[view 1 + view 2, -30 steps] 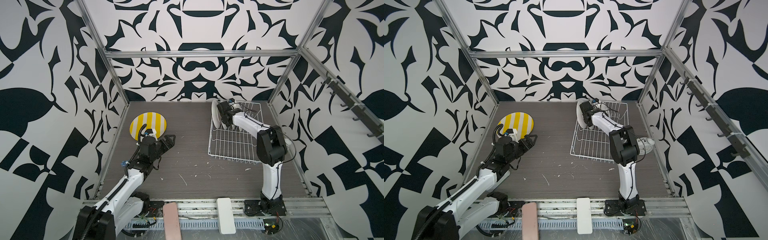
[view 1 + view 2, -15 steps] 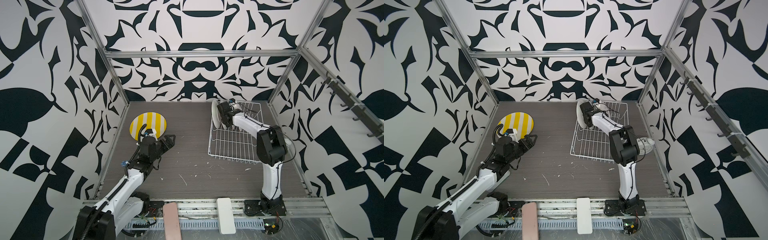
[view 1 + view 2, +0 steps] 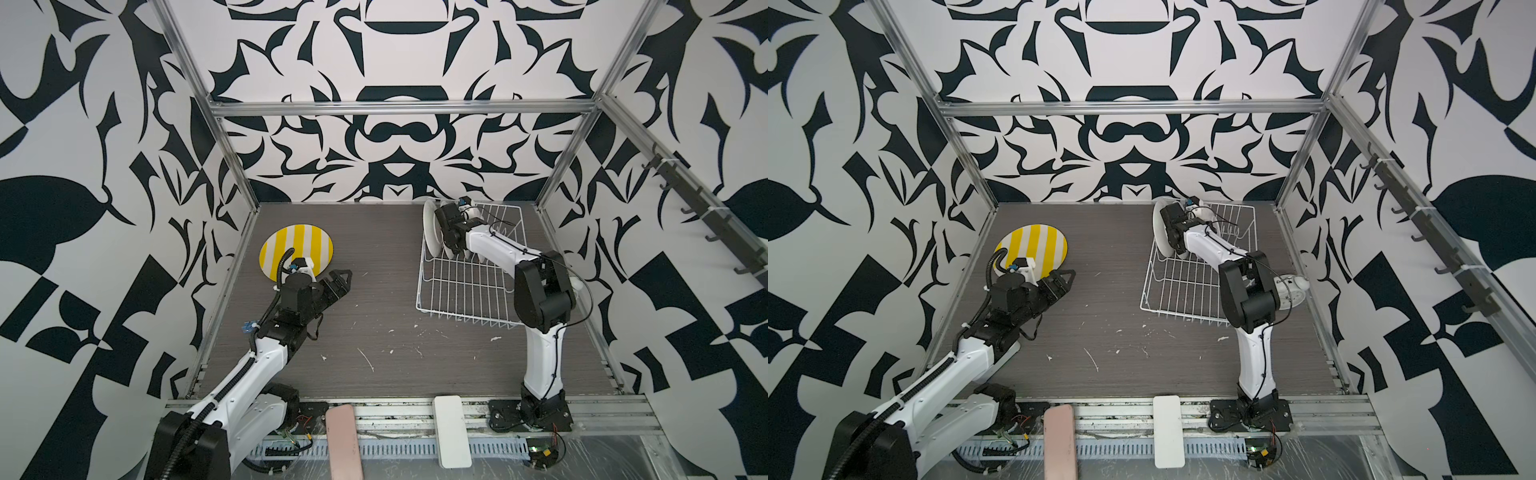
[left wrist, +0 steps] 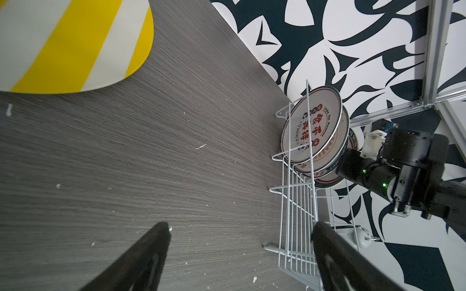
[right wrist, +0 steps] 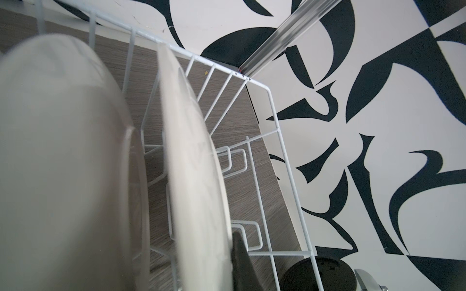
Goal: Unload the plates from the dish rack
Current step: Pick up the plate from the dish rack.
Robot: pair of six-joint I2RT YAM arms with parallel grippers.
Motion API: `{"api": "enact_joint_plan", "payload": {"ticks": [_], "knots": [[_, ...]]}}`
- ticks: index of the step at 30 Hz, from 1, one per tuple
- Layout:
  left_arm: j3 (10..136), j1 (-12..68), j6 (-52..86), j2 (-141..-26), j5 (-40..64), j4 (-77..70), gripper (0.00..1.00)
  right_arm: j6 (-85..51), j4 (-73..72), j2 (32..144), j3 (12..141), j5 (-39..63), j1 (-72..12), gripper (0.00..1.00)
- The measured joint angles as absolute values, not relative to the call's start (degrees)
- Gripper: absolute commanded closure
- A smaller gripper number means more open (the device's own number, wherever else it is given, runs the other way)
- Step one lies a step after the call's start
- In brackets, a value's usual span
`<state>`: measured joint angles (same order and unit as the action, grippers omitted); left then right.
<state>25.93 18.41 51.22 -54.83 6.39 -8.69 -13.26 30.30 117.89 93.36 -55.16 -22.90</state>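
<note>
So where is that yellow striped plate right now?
In both top views the striped plate lies flat on the table at far left, right by the left claw and well apart from the dish rack on the right.

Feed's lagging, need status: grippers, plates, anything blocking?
Left gripper open, empty. Right gripper shut on plate in rack. Striped plate flat on table. Clock beside rack, clear.
</note>
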Motion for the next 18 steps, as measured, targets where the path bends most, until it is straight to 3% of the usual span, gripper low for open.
{"api": "enact_joint_plan", "payload": {"ticks": [18], "knots": [[25.93,19.44,51.22,-54.59,5.96,-8.69,0.07,-9.58,30.85,115.50,93.25,-57.01,-24.49,1.00]]}}
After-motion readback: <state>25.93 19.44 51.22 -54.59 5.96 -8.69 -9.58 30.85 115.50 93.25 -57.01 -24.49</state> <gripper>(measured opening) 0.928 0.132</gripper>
